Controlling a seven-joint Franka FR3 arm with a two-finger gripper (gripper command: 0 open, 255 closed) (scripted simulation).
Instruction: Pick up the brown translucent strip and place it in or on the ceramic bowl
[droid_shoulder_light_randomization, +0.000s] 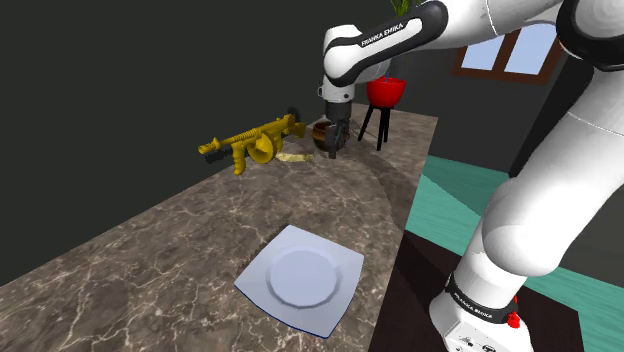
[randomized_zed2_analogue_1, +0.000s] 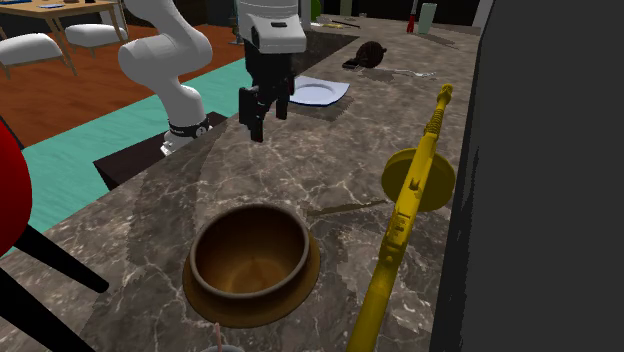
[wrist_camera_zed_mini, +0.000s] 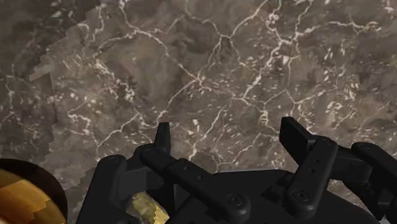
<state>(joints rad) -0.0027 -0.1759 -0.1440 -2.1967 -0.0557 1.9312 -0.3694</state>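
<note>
The strip (randomized_zed2_analogue_1: 345, 209) is a thin brownish sliver lying flat on the marble counter between the brown bowl (randomized_zed2_analogue_1: 250, 255) and the yellow toy gun (randomized_zed2_analogue_1: 410, 200). In the shoulder view the strip (droid_shoulder_light_randomization: 292, 157) looks pale yellow, just left of my gripper (droid_shoulder_light_randomization: 335, 143), and the bowl (droid_shoulder_light_randomization: 320, 128) peeks out behind the fingers. My gripper (randomized_zed2_analogue_1: 265, 115) hangs above the counter, short of the bowl, open with nothing between its fingers. In the wrist view the gripper (wrist_camera_zed_mini: 229, 137) points at bare marble, and the bowl's rim (wrist_camera_zed_mini: 25, 191) shows at the corner beside the hand.
A white square plate (droid_shoulder_light_randomization: 300, 278) lies on the counter nearer the stand. A red bowl-shaped thing on black legs (droid_shoulder_light_randomization: 385, 95) stands at the counter's far end. A dark wall (randomized_zed2_analogue_1: 550, 180) runs along the counter behind the gun. A dark lump (randomized_zed2_analogue_1: 370, 55) sits beyond the plate.
</note>
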